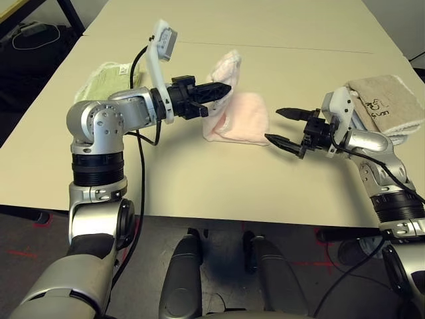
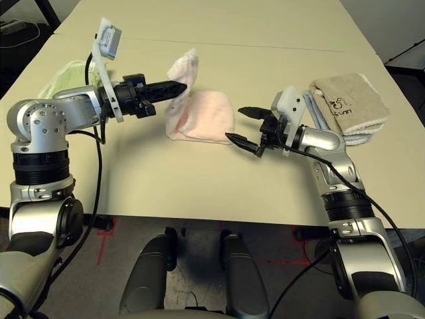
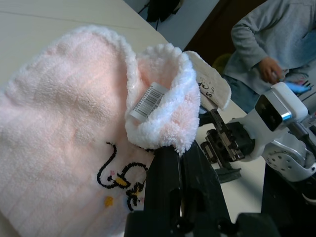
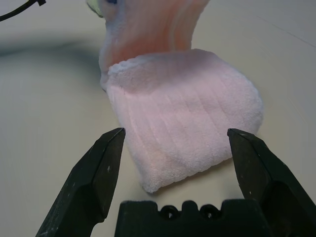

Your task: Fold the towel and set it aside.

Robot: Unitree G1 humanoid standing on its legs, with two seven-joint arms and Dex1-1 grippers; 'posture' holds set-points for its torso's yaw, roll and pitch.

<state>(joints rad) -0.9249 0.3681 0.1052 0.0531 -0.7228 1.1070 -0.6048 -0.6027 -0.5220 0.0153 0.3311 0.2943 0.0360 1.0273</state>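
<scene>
Towel (image 1: 239, 119), pale pink, lies mid-table in the head view, one corner lifted and pinched by the left gripper (image 1: 222, 88); the right gripper (image 1: 282, 126) hangs just beside its other edge, fingers spread wide, apart from the cloth. Left wrist view: clamped fingers (image 3: 165, 182) hold a white-edged corner with a barcode tag (image 3: 148, 100), probably a care label. Right wrist view: the towel sits folded between the open fingers (image 4: 96, 175), untouched.
</scene>
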